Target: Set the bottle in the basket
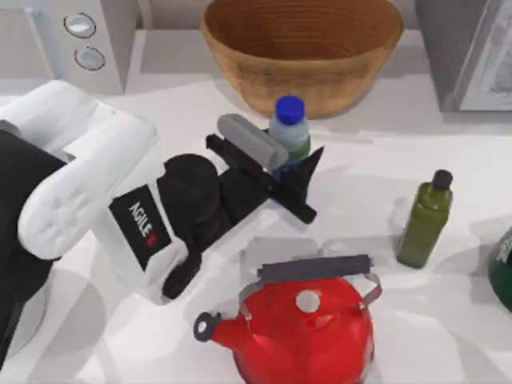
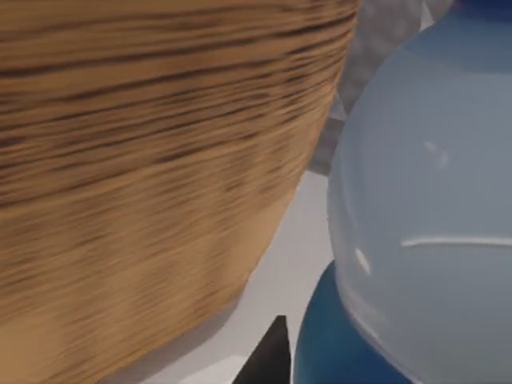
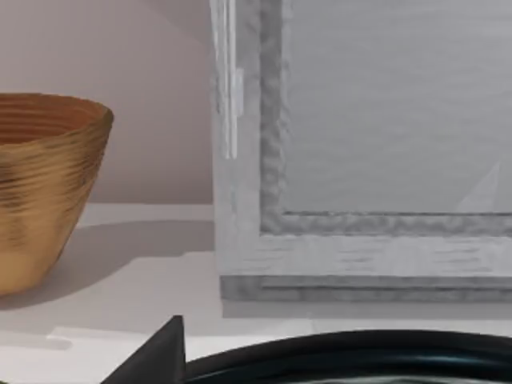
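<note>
The left arm point(image 1: 96, 200) reaches across, fingers point(image 1: 308, 172) clamped on the bottle point(image 1: 290, 128) before the basket point(image 1: 304, 48).

Left hand point(image 1: 292, 172) hides bottle's point(image 1: 290, 128) lower body

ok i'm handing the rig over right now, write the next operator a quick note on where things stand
Left pincer: at the bottle, fingers on either side of its lower body; whether they have closed on it cannot be told.
Right arm: parked at the table's right; its wrist view looks at a grey appliance.
Bottle: upright on the table, just in front of the basket, not in it.
Nearby: red kettle in front of the pincer, olive bottle to the right.
Done: approach to the bottle.
Left: confirm the grip, lift over the basket rim, set it inside, release.
</note>
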Tool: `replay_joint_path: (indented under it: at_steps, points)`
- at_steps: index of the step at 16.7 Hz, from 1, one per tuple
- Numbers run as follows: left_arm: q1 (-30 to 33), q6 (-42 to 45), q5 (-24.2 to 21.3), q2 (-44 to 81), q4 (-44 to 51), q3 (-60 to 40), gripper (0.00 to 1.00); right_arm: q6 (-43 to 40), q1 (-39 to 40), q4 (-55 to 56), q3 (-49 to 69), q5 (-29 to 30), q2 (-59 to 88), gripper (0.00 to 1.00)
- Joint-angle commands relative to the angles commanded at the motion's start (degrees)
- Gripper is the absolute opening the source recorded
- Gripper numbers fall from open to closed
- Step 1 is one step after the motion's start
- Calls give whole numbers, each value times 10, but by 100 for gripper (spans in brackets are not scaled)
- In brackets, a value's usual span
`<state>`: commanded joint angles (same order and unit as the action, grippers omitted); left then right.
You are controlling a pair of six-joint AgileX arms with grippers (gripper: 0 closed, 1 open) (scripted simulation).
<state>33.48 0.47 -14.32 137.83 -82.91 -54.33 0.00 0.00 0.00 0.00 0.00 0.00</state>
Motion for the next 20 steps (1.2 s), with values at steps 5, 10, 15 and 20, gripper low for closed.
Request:
replay_joint_path:
  at_steps: [5, 10, 15, 20]
  points:
    - [0, 0, -2, -6, 1, 8, 0, 0, 0, 0, 0, 0, 0, 100]
    - [5, -6, -20, -86, 19, 92, 0, 0, 0, 0, 0, 0, 0, 100]
    - [-10, -14, -44, -219, 60, 215, 0, 0, 0, 0, 0, 0, 0, 100]
    - [-44, -6, -68, -363, 84, 306, 0, 0, 0, 0, 0, 0, 0, 100]
